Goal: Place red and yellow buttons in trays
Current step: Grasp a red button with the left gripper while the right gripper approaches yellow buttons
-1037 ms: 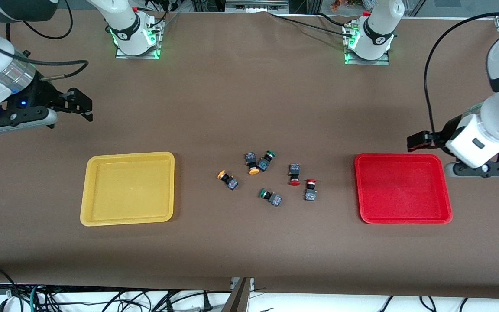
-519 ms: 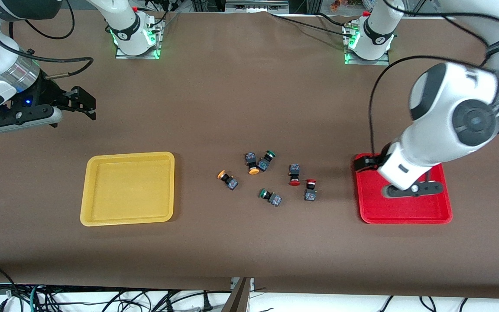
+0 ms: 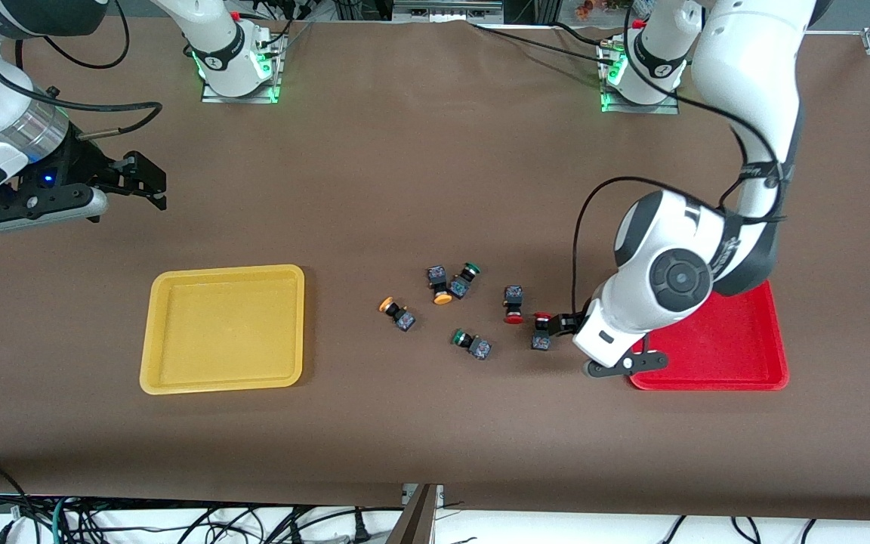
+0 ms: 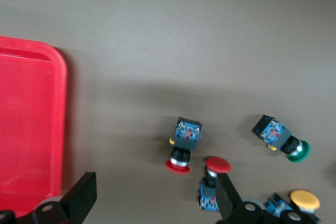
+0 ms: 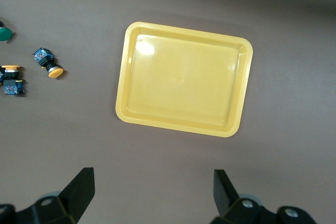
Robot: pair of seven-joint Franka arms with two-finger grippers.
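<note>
Brown desk holds a cluster of six push-button switches, taken as the landmark. Yellow tray sits near the cluster toward the right arm's end; red tray sits near it toward the left arm's end. Both trays hold no buttons.

Within the cluster: two red-cap buttons lie at its red-tray edge, two orange-yellow buttons at its yellow-tray edge, two green-cap switches in between, one touching an orange-yellow button.

Left tool is over the cluster's red-tray edge, fingers spread wide, released, holding nothing; the fingers are still well above the buttons.

Right tool waits well apart from the cluster, up over bare desk by the yellow tray, fingers spread, released.
</note>
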